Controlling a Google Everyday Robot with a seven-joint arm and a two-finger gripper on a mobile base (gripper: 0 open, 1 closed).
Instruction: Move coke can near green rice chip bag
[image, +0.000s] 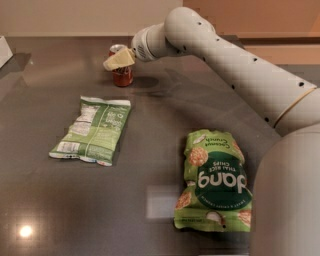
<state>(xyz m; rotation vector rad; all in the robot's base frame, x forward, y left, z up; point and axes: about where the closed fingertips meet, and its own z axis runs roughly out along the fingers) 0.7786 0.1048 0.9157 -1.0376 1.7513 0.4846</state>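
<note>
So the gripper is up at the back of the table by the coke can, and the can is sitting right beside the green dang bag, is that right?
Not quite. The gripper is at the coke can at the back of the table, but the can is not beside the green dang bag. The camera view shows that bag lying well apart from it, near the front of the table.
</note>
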